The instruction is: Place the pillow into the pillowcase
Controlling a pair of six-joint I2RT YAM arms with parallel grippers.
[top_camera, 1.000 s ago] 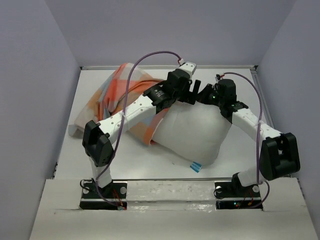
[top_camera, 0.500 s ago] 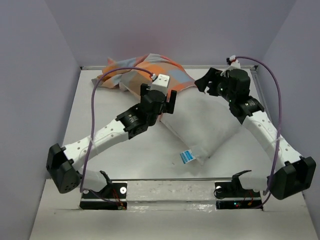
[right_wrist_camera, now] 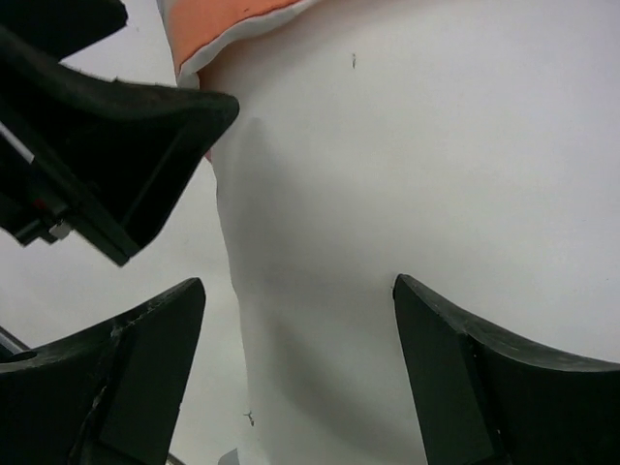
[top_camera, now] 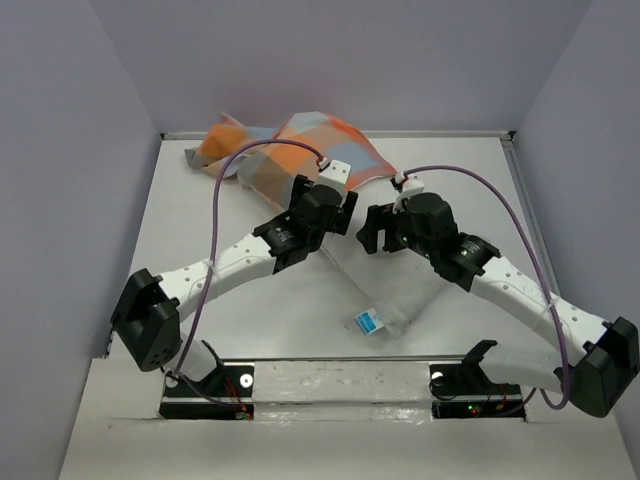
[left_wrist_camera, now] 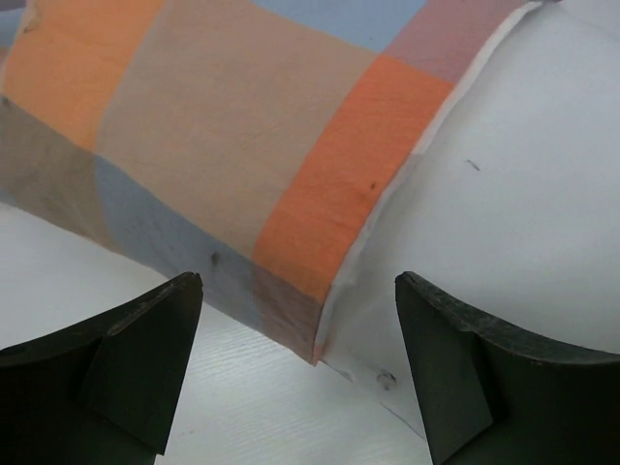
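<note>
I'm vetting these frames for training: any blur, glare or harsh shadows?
Top external: sharp, evenly lit, soft shadows only. Left wrist: pillowcase checks crisp, no glare. Right wrist: pillow bright white, almost textureless, faint grey shading near its left edge.

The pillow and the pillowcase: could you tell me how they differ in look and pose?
The pillow is plain white; the pillowcase is checked orange, peach and blue. The pillow looks plump; the pillowcase is thin, its far-left end loose and rumpled. The pillow's bare end points toward the near edge; the pillowcase lies at the far edge. Both are soft and overlap.
</note>
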